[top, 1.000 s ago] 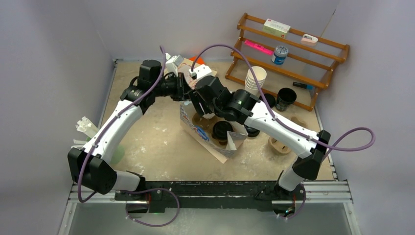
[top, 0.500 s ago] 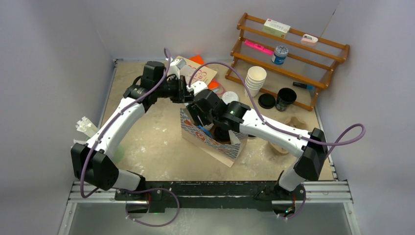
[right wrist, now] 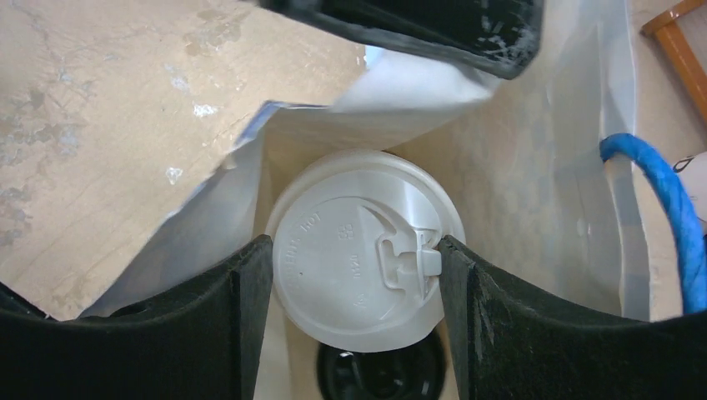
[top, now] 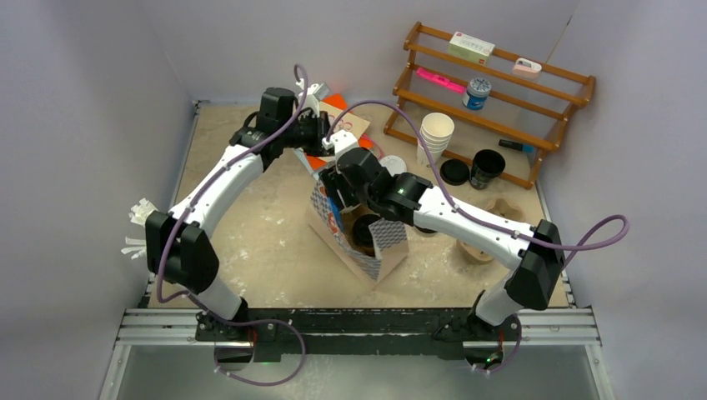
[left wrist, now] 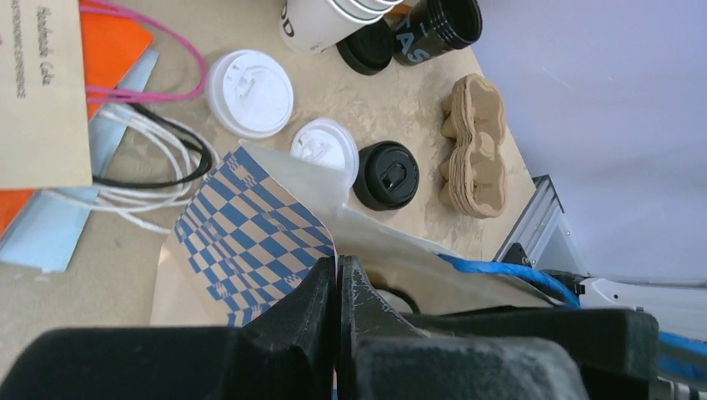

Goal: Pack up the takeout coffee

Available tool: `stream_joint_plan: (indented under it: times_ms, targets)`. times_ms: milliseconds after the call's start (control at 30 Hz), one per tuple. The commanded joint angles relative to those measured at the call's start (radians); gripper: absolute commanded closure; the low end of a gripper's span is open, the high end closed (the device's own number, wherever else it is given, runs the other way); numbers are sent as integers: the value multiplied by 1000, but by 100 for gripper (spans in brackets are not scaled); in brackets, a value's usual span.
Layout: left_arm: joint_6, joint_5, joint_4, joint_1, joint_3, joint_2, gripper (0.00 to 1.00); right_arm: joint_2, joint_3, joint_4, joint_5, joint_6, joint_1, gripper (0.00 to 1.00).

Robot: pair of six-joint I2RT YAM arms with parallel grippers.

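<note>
A blue-checkered paper bag stands open mid-table. My right gripper reaches down into the bag, shut on a takeout coffee cup with a white lid; both fingers press the lid's rim. Under it in the bag sits a black-lidded cup. My left gripper is shut on the bag's checkered top edge, holding it up. Beyond the bag on the table lie a loose white lid and a loose black lid.
A loose white lid lies by a stack of lidless white cups. Brown cup carriers sit to the right. A lidless black cup and a wooden rack stand at the back right. Flat bags with cord handles lie behind.
My right gripper has sunk into the bag with the white-lidded cup. The left arm has moved back and to the right, and the bag stands more upright.
</note>
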Motion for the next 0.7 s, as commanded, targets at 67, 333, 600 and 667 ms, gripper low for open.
stream_joint_plan:
  times_ms: [67,333,600,667]
  targets:
    - [29,44,92,-31,119,87,100,-8,-8,78,18,-37,-9,47]
    - [66,62,13,-36,157,74,100,-14,-21,67,-36,-7,-20,48]
    - [104,48,14,-36,31,-64,100,5,-31,91,-41,-15,-21,48]
    - [104,50,29,-35,19,-74,100,10,-45,107,-55,-5,-22,48]
